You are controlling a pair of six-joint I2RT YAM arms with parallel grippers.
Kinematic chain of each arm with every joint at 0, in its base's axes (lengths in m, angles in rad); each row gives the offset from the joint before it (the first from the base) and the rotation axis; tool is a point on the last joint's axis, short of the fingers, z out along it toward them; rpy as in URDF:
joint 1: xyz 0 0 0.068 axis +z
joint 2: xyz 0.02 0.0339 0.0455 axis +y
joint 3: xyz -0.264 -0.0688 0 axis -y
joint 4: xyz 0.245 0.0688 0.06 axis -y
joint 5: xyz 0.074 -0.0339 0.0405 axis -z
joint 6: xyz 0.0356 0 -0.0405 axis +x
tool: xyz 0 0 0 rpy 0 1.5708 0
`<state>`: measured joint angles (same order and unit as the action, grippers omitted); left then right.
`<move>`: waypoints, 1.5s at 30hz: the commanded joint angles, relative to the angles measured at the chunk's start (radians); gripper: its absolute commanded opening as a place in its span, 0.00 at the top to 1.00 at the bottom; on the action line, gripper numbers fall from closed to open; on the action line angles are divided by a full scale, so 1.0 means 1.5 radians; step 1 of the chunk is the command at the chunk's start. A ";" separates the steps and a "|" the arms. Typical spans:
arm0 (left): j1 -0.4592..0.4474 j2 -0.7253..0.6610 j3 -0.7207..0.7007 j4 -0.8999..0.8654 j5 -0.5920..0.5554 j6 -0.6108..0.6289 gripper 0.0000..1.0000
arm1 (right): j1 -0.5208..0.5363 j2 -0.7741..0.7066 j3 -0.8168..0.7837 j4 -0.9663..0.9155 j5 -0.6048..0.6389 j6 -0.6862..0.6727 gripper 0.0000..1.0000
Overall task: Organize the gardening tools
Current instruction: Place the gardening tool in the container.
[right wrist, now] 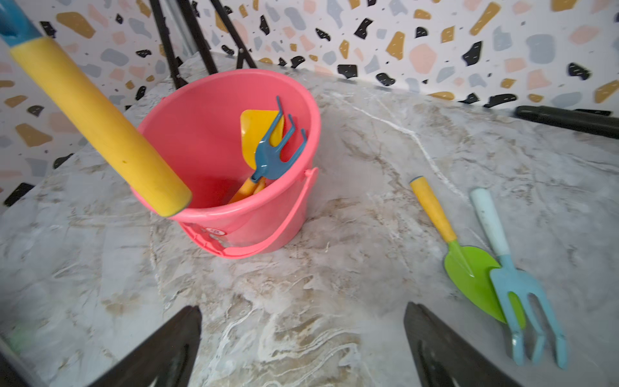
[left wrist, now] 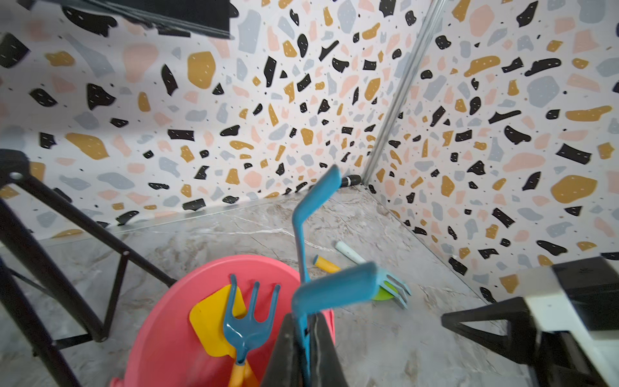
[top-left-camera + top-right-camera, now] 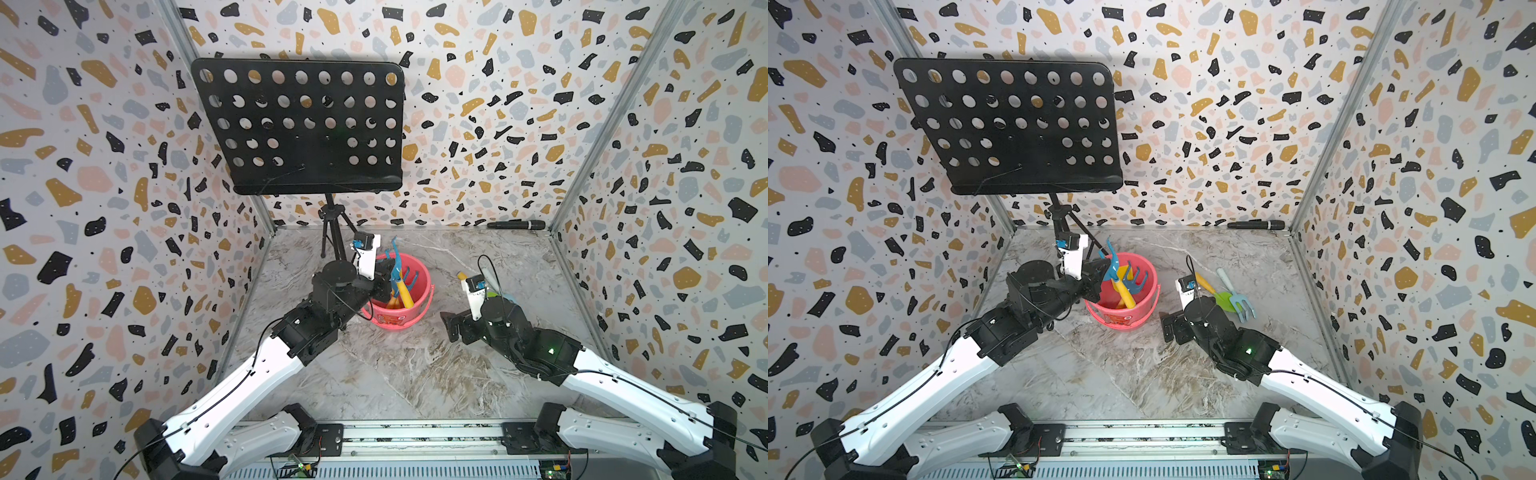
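Left wrist view: my left tool point(image 2: 305, 321) pinches a probably light, stiff blue rake point(image 2: 299, 241) by its thin neck over the pink bucket point(image 2: 157, 321); my right tool point(image 1: 301, 310) is spread wide, empty.

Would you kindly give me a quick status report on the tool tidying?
Left gripper shut on blue rake, handle down over pink bucket. Right gripper open, empty. Green spade, pale-blue rake on table. Nothing blocking bucket.

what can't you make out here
Green spade: in a top view, mostly behind the right wrist.
Held rake: right wrist view, head cut off by the edge.
Microphone: left wrist view, partly behind the rake's tine.
Bucket label: top views, too small to read.
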<state>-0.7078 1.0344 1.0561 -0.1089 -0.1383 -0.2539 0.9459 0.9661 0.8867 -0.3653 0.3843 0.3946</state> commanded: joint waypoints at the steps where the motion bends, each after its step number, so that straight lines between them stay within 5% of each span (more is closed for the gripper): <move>1: 0.002 0.000 0.010 0.063 -0.078 0.067 1.00 | -0.010 -0.013 0.028 -0.043 0.075 0.003 0.00; 16: 0.014 0.034 -0.030 0.202 -0.098 0.165 1.00 | -0.161 0.053 0.092 -0.089 0.042 0.048 0.00; 24: 0.033 0.044 -0.053 0.229 -0.077 0.155 1.00 | -0.263 0.143 0.144 -0.095 -0.058 0.065 0.00; 45: 0.077 0.082 -0.116 0.274 -0.020 0.119 1.00 | -0.398 0.419 0.281 -0.090 -0.232 0.039 0.03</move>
<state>-0.5983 1.1652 0.8955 0.2226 -0.1810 -0.0673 0.3603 1.5829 1.2659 -0.4862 0.0887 0.4686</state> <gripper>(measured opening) 0.069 0.972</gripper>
